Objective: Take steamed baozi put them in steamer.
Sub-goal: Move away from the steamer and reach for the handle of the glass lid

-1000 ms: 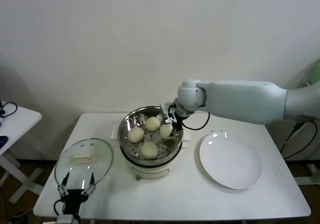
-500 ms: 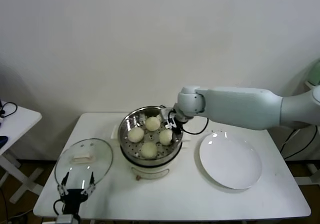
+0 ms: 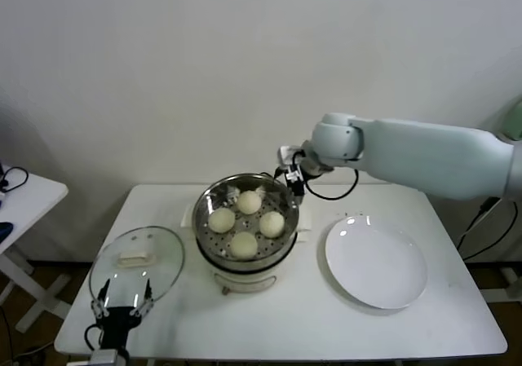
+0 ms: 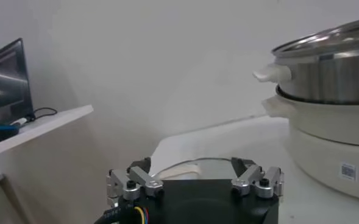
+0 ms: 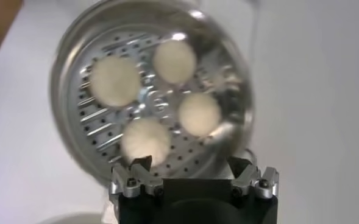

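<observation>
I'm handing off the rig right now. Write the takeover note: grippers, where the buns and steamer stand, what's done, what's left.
Right gripper: open, empty, above the far rim of the round shiny steel steamer on its cream base.
Left gripper: open, empty, parked at the table's near edge by the round glass lid.
Buns: all four small cream-white baozi lie on the steamer's perforated tray.
Flat white plate: bare.
Done: loading.
Left: probably only pulling the right arm clear; the lid is off the pot.
</observation>
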Controlling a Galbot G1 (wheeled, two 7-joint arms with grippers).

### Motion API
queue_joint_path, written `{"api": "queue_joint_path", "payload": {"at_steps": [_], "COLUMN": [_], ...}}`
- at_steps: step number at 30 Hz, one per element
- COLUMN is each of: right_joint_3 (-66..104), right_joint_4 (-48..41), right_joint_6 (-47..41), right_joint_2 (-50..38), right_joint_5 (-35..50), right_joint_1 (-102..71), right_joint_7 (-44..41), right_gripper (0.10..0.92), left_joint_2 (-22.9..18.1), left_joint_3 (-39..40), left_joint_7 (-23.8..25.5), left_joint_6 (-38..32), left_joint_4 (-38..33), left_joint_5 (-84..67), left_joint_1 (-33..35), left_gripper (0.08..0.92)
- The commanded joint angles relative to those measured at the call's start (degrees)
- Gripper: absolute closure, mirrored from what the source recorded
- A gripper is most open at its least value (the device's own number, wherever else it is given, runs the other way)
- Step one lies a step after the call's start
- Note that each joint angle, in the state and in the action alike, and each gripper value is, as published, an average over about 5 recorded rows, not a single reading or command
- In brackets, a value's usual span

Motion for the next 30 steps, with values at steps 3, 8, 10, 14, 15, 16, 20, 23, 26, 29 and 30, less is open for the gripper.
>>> {"api": "queue_joint_path", "payload": {"at_steps": [3,8,10,14,15,16,20,23,26,29,30], "right_joint_3": [31.3,45.9,50.4,62.6,66.0,69.0,81.5,90.0,96.9,101.9,103.1], "right_joint_4": [9.2,11.8,12.1,12.9,13.4,13.8,15.4,16.1,17.1,18.3,18.8], "right_joint_6": [-3.5,-1.7,1.5,7.3,8.4,9.1,12.2,14.8,19.1,24.6,26.2], "right_joint_2": [-14.2,-15.7,-15.6,-14.1,-13.6,-13.2,-10.5,-6.7,-2.7,0.8,1.9], "right_joint_5": [1.2,0.9,-0.6,-3.1,-3.4,-3.6,-5.2,-6.5,-7.6,-7.8,-7.7], "right_joint_1": [-23.5,-41.1,-46.9,-58.7,-62.1,-65.3,-79.0,-88.7,-98.2,-105.9,-107.9], "right_joint_7": [25.5,35.6,38.1,40.8,41.3,41.6,41.9,42.2,42.0,40.4,39.5], "right_gripper": [0.203,0.203,0.203,0.203,0.203,0.203,0.203,0.203,0.203,0.203,0.203], "left_joint_2": [0.1,0.3,0.4,0.4,0.3,0.3,0.0,-0.2,-0.4,-0.3,-0.2], "left_joint_3": [0.3,0.5,0.5,0.6,0.6,0.6,0.8,1.0,1.2,1.0,0.9], "left_joint_7": [-0.1,-0.1,-0.1,-0.1,-0.1,-0.1,-0.1,0.0,0.1,0.1,0.0], "left_joint_6": [-0.2,-0.5,-0.6,-0.7,-0.7,-0.7,-0.7,-0.6,-0.6,-0.6,-0.6], "left_joint_4": [0.0,0.4,0.6,0.9,0.9,0.9,0.9,0.8,0.7,0.8,0.8], "left_joint_5": [0.2,0.4,0.6,0.6,0.6,0.6,0.7,0.9,1.0,1.0,0.9], "left_joint_1": [-0.1,-0.3,-0.3,-0.5,-0.5,-0.5,-0.6,-0.6,-0.6,-0.7,-0.7], "left_gripper": [0.177,0.177,0.177,0.177,0.177,0.177,0.177,0.177,0.177,0.177,0.177]}}
